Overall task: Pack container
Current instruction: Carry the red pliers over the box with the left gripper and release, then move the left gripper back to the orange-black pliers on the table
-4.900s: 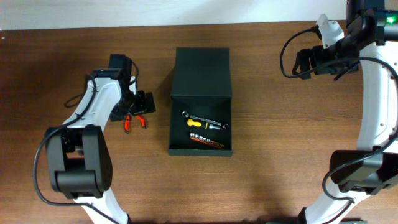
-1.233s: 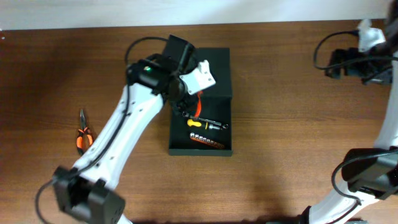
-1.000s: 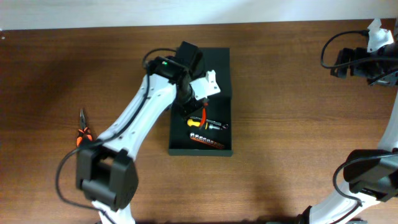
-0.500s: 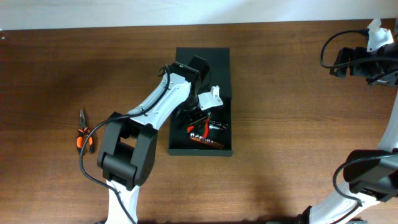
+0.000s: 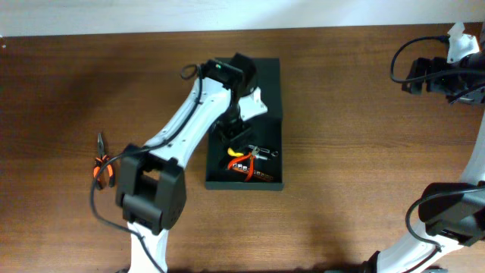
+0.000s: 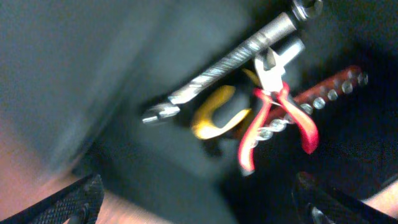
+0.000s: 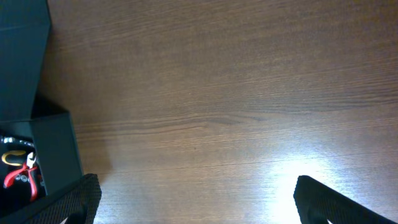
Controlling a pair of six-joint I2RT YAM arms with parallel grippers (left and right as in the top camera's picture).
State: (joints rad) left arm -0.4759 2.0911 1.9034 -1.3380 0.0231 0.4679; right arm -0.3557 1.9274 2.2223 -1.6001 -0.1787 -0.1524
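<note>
The dark green container point(image 5: 214, 163) stands at the table's middle with its flap lid point(image 5: 261, 72) open to the far side. Inside lie red-handled pliers point(image 5: 241, 158), a metal ratchet wrench point(image 6: 230, 59), a yellow-handled tool point(image 6: 217, 113) and a red bit strip point(image 6: 329, 90). The pliers also show in the left wrist view point(image 6: 273, 118). My left gripper point(image 5: 233, 127) hangs over the box's far end, open and empty point(image 6: 202, 206). My right gripper point(image 5: 413, 76) is open and empty at the far right, over bare wood point(image 7: 199, 202).
Orange-handled pliers point(image 5: 102, 168) lie on the wooden table at the left, well apart from the box. The container's side point(image 7: 28, 74) shows at the left edge of the right wrist view.
My left gripper carried the red-handled pliers from the left of the table into the box, let them go and drew back towards the lid. The right arm moved further to the right.
</note>
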